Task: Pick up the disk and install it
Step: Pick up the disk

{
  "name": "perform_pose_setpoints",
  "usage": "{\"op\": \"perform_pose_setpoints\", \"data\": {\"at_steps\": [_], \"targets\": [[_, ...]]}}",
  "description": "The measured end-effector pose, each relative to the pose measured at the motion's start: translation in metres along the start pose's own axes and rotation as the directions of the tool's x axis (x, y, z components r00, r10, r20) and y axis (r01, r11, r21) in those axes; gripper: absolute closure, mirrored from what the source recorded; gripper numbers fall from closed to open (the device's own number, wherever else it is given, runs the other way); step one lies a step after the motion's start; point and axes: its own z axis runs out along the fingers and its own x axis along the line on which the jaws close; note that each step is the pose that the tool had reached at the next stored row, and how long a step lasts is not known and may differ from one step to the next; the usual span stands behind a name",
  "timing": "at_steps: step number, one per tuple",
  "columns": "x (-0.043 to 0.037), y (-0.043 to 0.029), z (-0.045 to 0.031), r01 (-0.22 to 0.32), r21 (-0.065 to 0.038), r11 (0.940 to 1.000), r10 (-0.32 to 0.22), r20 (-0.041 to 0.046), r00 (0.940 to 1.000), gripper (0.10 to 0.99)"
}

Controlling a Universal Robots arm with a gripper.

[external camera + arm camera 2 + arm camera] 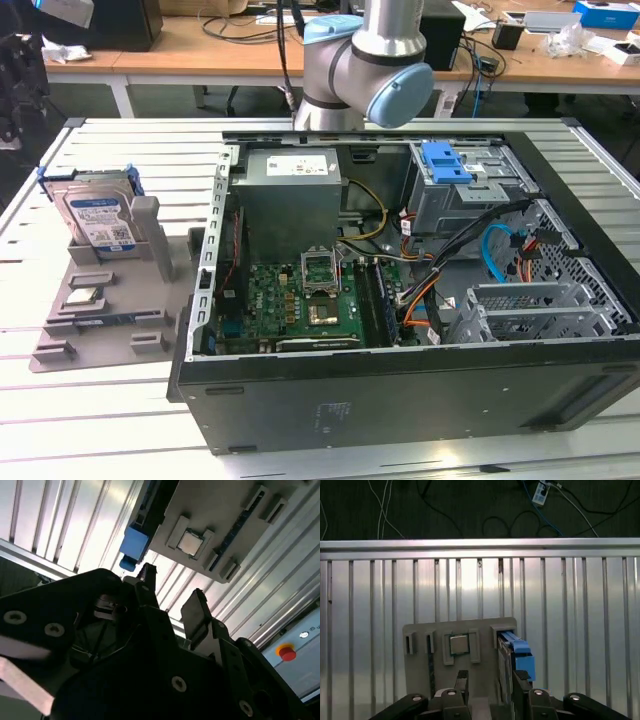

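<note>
The disk (98, 215) stands on edge in a grey holder (100, 300) on the table, at the exterior view's left, beside the open computer case (300, 410). Its white-and-blue label faces the camera and blue rails run along its edges. In the first wrist view I look down on the disk (517, 660) edge-on, with its blue rail uppermost. My gripper (490, 680) hangs above the holder, open, with nothing between its fingers. One fingertip (521, 679) lines up over the disk. In the second wrist view the gripper (170, 592) is open near the blue rail (134, 545).
The holder (420, 630) also carries a square processor chip (459, 644). Inside the case sit a grey power-supply box (290, 195), a metal drive cage with a blue latch (447, 165), a motherboard (300, 300) and loose cables. The arm's elbow (365, 60) rises behind the case.
</note>
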Motion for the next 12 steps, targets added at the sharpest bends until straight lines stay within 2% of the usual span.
{"op": "perform_pose_setpoints", "data": {"at_steps": [1,2,3,6,7,8,12], "targets": [[-0.0115,-0.0129,0.0047,0.0,0.0,1.0,0.0,-0.0084,1.0,0.604],[-0.0147,-0.0133,0.012,0.0,-0.001,1.0,0.0,-0.01,1.0,0.604],[-0.0179,-0.0133,0.014,0.003,-0.001,1.0,-0.003,-0.0103,0.9999,0.604],[-0.0339,-0.0132,0.017,0.012,-0.001,0.9999,-0.012,-0.0107,0.9999,0.604],[-0.0423,-0.0131,0.0173,0.014,-0.001,0.9999,-0.014,-0.0109,0.9998,0.604],[-0.0474,-0.013,0.0176,0.016,-0.001,0.9999,-0.016,-0.011,0.9998,0.604],[-0.0502,-0.0131,0.0222,0.017,-0.001,0.9999,-0.017,-0.0114,0.9998,0.604]]}}
